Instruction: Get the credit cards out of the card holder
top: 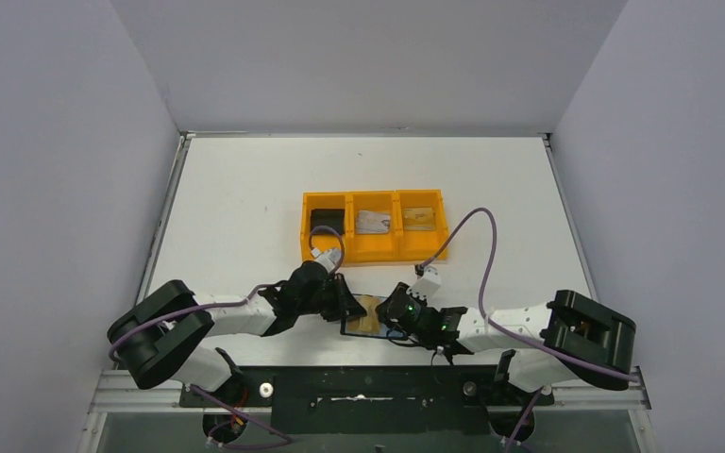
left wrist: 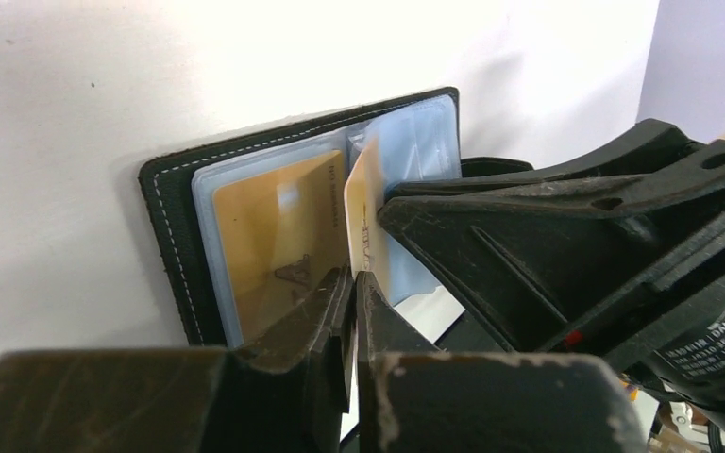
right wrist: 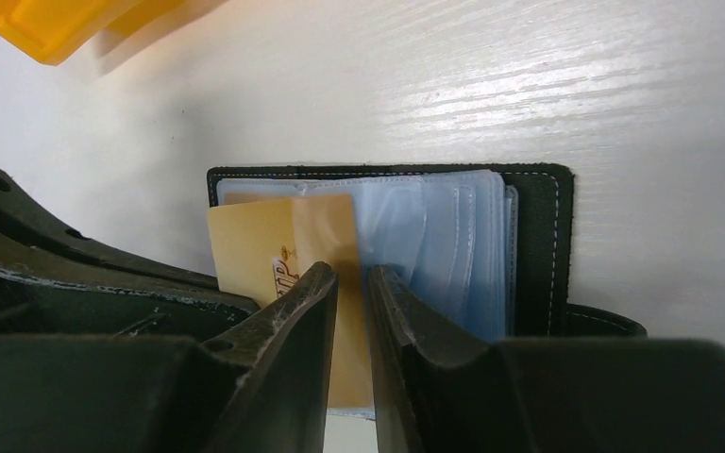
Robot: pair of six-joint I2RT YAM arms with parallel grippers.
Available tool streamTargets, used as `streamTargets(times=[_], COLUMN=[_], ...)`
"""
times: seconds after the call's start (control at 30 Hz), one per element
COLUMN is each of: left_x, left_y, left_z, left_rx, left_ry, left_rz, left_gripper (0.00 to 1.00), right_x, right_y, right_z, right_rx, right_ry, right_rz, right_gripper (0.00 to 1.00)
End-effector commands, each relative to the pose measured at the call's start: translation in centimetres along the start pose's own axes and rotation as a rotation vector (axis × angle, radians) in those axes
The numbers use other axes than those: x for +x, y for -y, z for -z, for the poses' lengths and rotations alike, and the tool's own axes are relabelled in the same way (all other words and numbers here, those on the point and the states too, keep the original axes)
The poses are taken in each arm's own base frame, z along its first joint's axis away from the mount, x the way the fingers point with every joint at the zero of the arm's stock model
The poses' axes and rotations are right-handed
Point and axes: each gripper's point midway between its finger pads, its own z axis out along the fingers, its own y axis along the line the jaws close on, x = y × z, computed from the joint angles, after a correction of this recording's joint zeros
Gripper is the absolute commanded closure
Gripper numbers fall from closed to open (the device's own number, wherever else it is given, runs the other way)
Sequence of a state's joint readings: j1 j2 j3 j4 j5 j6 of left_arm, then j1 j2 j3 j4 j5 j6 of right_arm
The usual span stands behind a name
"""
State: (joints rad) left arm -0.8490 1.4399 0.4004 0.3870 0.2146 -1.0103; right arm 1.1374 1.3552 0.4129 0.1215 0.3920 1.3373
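Pinching a gold card (left wrist: pixel 363 212) that stands up from the open card holder (left wrist: pixel 165 236), the left gripper (left wrist: pixel 353 293) is clenched on the card's lower edge. The holder lies flat on the bench (top: pixel 245 189) near the arm bases, another gold card (left wrist: pixel 274 245) tucked in a clear pocket. The right gripper (right wrist: pixel 351 283) sits at the holder with its fingers nearly together, though I cannot tell whether they grasp anything.

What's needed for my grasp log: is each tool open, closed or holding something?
Left tool: closed on the gold card.
Right tool: nearly closed; grip cannot be told.
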Motion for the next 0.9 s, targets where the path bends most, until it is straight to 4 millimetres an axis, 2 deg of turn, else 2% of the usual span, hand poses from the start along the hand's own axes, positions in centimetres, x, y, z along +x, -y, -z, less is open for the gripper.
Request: streamTargets(times=[0.0,0.3,0.37,0.43,0.63,0.87], left_x=[-1.5,-1.7,-1.8,-1.9,-2.4,-2.4], left_y=[0.6,0.5,0.6,0.9,1.6,1.4], left_z=[0.8,1.5,1.6,1.8,2.2,2.6], left_rx=[0.025,0.016,0.019,0.030,0.037,0.023], left_ry=[0.062,0.072,0.072,0.075,0.088,0.095], left_rz=[-0.030,-0.039,-0.042,-0.046,-0.061,-0.065], left_gripper=[1.00,1.00,1.00,1.00,1.00,1.00], right_x=[0.9,-2.4,-3.0,-3.5,-3.7,-2.4], right_y=[5.2,6.4,5.9,4.6,-1.2,-4.9], right_z=[0.7,2.9,3.3,3.6,3.6,2.2], right_rx=[0.169,0.275,0.267,0.216,0.005,-0.072], right_ry=[-0.034,0.068,0.086,0.095,0.084,0.027], right_rz=[0.075,0.106,0.103,0.106,0.111,0.174], right_gripper=[0.78,0.77,0.77,0.76,0.74,0.73])
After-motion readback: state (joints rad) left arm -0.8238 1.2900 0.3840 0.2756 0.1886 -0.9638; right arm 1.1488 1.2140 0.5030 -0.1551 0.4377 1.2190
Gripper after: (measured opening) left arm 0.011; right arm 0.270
